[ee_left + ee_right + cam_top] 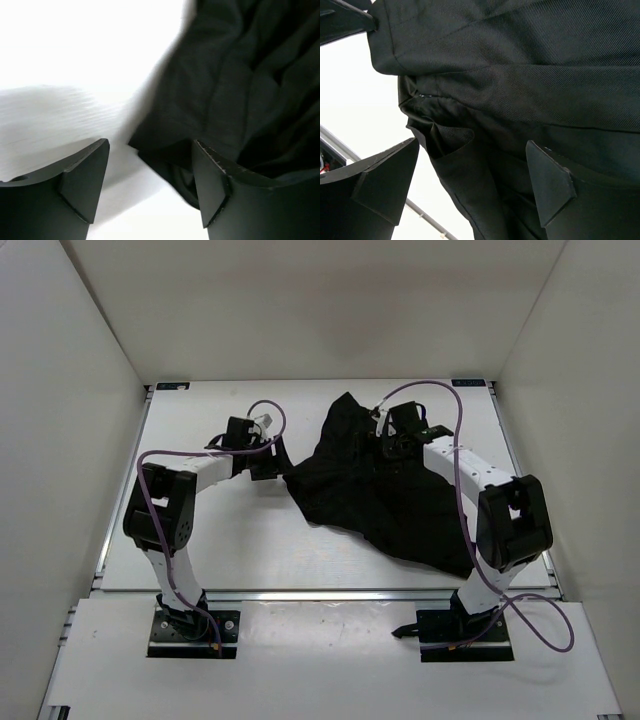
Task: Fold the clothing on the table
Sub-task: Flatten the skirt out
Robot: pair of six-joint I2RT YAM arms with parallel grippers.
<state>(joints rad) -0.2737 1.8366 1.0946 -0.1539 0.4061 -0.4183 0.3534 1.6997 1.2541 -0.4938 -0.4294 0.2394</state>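
On the table (220, 530), toward the right arm's side, the clothing (380, 505) lies in a crumpled, roughly triangular heap. It is bunched at its far end and spreads wider toward the arms, and nothing about it looks folded yet.

At the clothing's left edge sits the left gripper (266, 464), jaws apart. Its wrist view shows one finger over bare white surface and the other over the clothing, with a hem corner poking into the gap, unpinched. Over the clothing's far, bunched part hangs the right gripper (397, 445), also spread wide. Layered folds and a seam lie across its gap, and nothing is clamped.

The step in hand looks like taking two holds so the heap can be spread flat before any fold. To do it well:

- The left gripper should probably go a little further onto the clothing, low, so the hem sits fully between the fingers before they close.
- The right gripper would do better on a single outer edge than on the stacked folds, since a grip on several layers would likely drag the whole pile.
- Both grips should be shut before either arm pulls, and the pull away from the clothing's middle should be even, since soft cloth may slip.
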